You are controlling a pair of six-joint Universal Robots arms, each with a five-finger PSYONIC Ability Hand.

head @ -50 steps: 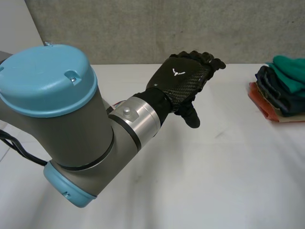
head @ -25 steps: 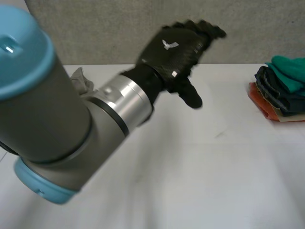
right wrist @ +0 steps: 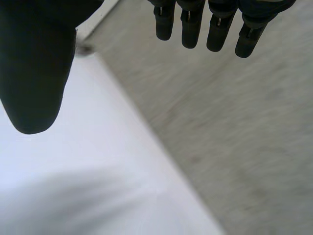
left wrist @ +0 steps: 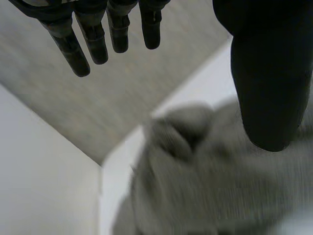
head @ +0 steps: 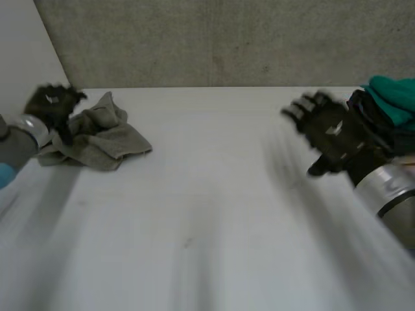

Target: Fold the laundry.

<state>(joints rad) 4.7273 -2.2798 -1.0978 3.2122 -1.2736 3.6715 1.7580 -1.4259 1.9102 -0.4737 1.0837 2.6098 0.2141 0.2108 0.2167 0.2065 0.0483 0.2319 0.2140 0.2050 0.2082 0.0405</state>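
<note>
Fingers (head: 303, 109) spread and grasping nothing, the robot's right hand (head: 332, 133) hangs over the white table (head: 214, 214) in the head view, well apart from the crumpled grey-green cloth (head: 97, 137) and on the opposite side of the table from it. Behind that hand, farther still from the cloth, sits a stack of folded clothes (head: 393, 96), teal on top, dark blue below, with an orange layer at the bottom. The left hand (head: 52, 103) is at the cloth's outer edge, on the side away from the stack; whether it touches the fabric cannot be told from here. A grey wall (head: 214, 39) runs behind the cloth along the table's far edge.

From the left wrist camera, the left hand's fingers (left wrist: 83, 46) are straight and released, the thumb (left wrist: 271, 88) set well apart from them, with nothing between them. The cloth lies bunched in loose folds just beyond the thumb's tip, unheld, on the table near where the grey wall meets a white side panel (left wrist: 39, 181).

From the right wrist camera, the right hand's fingers (right wrist: 195, 24) are likewise straight and empty, the thumb (right wrist: 34, 73) held wide of them, above bare tabletop and the grey wall.
</note>
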